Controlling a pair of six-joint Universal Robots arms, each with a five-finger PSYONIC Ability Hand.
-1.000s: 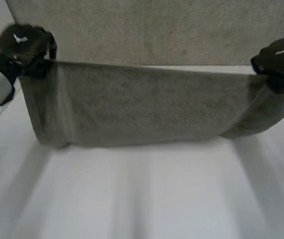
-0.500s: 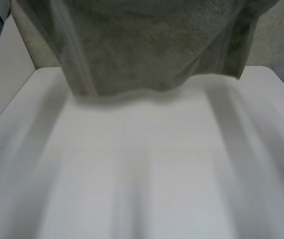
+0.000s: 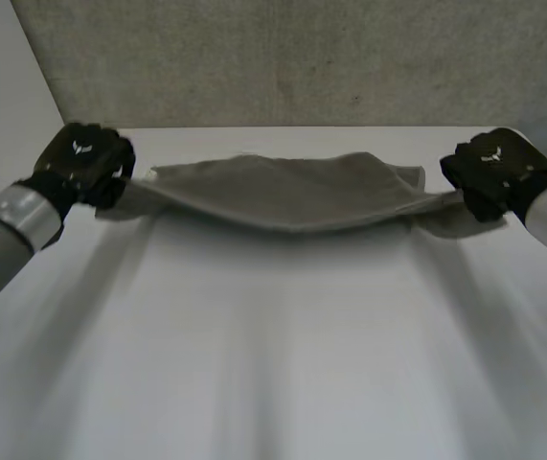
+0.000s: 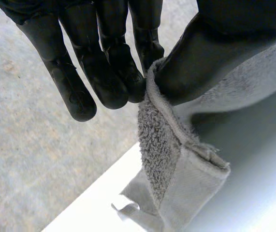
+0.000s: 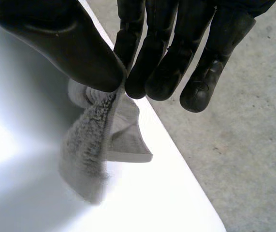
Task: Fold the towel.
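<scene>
A grey towel point(image 3: 287, 192) is stretched between my two hands over the far part of the white table point(image 3: 273, 364), its middle sagging above the tabletop. My left hand point(image 3: 86, 161) holds the towel's left end; in the left wrist view the thumb and fingers point(image 4: 104, 82) pinch the towel's corner point(image 4: 169, 159). My right hand point(image 3: 491, 172) holds the right end; in the right wrist view the thumb and fingers point(image 5: 152, 72) pinch the towel's edge point(image 5: 87, 150), which hangs down over the tabletop.
A speckled grey floor point(image 3: 302, 57) lies beyond the table's far edge. A pale wall point(image 3: 5, 105) stands at the left. The near half of the tabletop is bare white.
The towel was lifted high half a second ago, hanging in front of the camera. Both hands have since come down and forward, bringing it lower over the table's far side.
</scene>
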